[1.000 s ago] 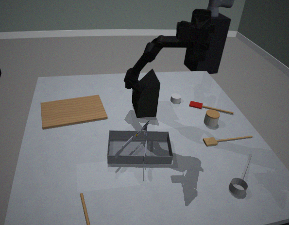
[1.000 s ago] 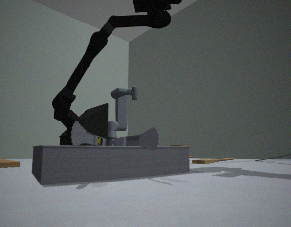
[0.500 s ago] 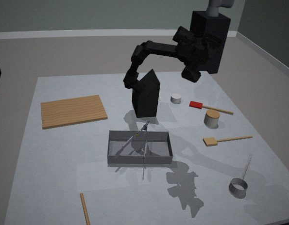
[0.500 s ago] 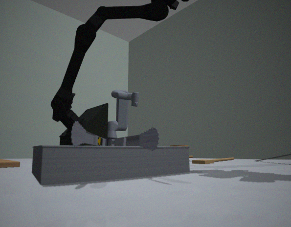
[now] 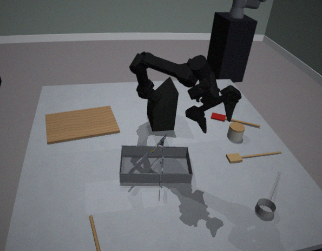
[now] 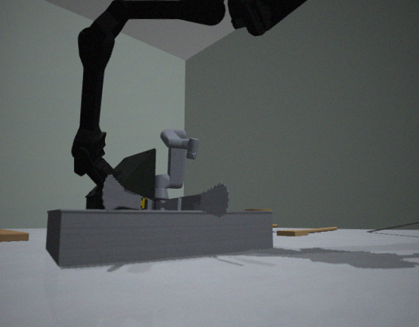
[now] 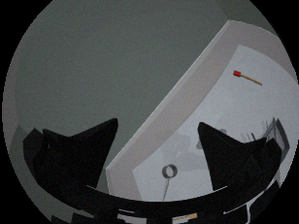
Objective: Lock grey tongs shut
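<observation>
The grey tongs (image 5: 163,139) (image 6: 113,195) lie open across the roasting tin (image 5: 139,179) (image 6: 160,237), their hinge end at the tin's back wall. One arm, with a yellow mark, slants left inside the tin's outline; the other runs over the front wall. Their toothed tips stand apart above the rim in the exterior view. The wooden board (image 5: 83,124) (image 6: 7,235) lies flat at the back left, with nothing on it. My gripper (image 5: 217,126) (image 7: 158,124) is open and empty, raised to the right of the tin and the tongs. It is out of frame in the exterior view.
A dark angular block (image 5: 164,111) (image 6: 137,176) stands behind the tin. To the right are a red-headed tool (image 5: 218,117) (image 7: 237,74), a jar with a wooden lid (image 5: 235,135), a wooden spatula (image 5: 234,158) and a grey ring-shaped cup (image 5: 265,215). A wooden stick lies front left.
</observation>
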{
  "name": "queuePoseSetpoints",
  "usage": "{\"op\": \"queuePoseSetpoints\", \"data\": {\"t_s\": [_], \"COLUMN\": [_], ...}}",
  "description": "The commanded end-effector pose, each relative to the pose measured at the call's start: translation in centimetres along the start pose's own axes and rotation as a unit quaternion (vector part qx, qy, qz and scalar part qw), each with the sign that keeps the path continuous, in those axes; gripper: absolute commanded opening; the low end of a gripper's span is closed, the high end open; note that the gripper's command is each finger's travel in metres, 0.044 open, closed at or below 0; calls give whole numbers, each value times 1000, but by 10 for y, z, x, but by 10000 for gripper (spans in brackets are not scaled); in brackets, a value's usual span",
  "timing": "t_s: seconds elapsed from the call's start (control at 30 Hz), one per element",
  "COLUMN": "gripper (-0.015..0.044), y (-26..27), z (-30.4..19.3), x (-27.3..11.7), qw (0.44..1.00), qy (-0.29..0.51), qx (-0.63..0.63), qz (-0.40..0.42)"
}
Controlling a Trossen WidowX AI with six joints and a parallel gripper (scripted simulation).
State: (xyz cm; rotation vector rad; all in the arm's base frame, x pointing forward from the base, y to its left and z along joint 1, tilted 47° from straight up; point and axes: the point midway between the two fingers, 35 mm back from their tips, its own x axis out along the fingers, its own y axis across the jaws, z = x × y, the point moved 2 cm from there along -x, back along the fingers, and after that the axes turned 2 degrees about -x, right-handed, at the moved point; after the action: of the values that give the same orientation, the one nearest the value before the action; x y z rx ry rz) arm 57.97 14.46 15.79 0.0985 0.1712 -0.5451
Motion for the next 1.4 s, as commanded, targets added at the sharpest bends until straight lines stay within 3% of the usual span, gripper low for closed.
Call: {"op": "queuePoseSetpoints", "data": {"t_s": [0.0,0.37,0.77,1.37], "gripper": [440,440,440,440], "y": [-65,-183,-314,-317], "z": [-30,-65,-76,-80], "x": [11,-5,-77,-81], "qw": [991,938,819,809], "qy": [105,264,434,444], "qx": [-64,-143,-207,-211], "qz": [-56,-172,-314,-323]}}
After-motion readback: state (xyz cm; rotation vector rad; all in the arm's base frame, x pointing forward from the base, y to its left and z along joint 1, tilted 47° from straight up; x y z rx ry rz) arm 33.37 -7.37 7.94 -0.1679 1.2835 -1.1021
